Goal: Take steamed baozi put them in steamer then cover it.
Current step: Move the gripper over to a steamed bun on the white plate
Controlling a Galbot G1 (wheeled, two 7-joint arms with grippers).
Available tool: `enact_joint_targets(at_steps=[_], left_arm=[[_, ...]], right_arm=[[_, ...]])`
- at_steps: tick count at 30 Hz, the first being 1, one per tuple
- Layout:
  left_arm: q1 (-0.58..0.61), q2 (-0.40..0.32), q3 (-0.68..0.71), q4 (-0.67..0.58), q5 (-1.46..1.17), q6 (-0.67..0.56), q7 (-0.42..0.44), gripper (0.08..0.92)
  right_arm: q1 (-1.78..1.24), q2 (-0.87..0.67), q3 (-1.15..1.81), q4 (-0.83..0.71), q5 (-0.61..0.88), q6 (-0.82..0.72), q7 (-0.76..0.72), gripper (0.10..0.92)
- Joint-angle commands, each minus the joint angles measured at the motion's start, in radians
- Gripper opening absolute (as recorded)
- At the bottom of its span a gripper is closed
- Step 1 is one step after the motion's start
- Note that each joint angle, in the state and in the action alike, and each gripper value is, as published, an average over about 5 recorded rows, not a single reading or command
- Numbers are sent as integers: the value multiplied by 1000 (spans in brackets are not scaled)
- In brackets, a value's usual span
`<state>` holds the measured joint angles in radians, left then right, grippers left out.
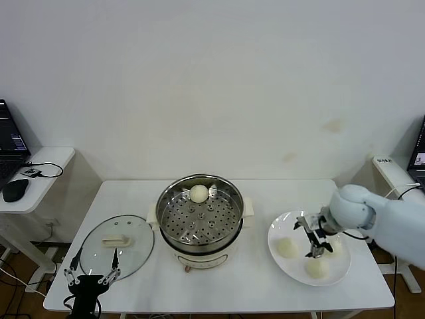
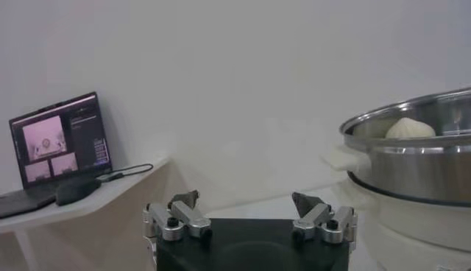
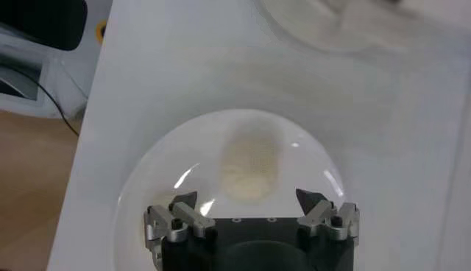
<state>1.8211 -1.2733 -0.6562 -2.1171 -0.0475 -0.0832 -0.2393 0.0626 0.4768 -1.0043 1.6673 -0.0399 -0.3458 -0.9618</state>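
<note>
The steamer [image 1: 199, 222] stands mid-table, a shiny steel pot with a perforated tray on a cream base. One steamed baozi [image 1: 198, 193] lies at the tray's far side; the left wrist view shows this baozi [image 2: 411, 129] above the steamer rim [image 2: 412, 118]. Three more baozi [image 1: 286, 247] [image 1: 317, 268] [image 1: 336, 246] lie on a white plate [image 1: 277, 232] at the right. My right gripper [image 1: 317, 247] [image 3: 249, 202] hangs open over that plate, just above a baozi [image 3: 252, 166], holding nothing. My left gripper [image 1: 91, 276] [image 2: 249, 200] waits open at the front left edge.
A glass lid [image 1: 117, 242] with a cream handle lies flat on the table left of the steamer, just beyond my left gripper. A side shelf at the far left carries a laptop [image 2: 59, 140] and a mouse [image 1: 14, 190]. More equipment stands at the right edge.
</note>
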Motion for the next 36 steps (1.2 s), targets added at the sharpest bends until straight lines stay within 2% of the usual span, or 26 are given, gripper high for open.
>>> enact_joint_targets(at_steps=[1, 13, 36], left_arm=[[0, 0, 0, 3, -2, 0, -1, 823], [-1, 1, -8, 12, -3, -2, -3, 823], [1, -6, -10, 8, -2, -7, -8, 823]], right_arm=[[-115, 30, 68, -63, -26, -3, 13, 823], [-123, 136, 79, -164, -31, -8, 34, 809], [-101, 151, 77, -164, -33, -20, -3, 596]])
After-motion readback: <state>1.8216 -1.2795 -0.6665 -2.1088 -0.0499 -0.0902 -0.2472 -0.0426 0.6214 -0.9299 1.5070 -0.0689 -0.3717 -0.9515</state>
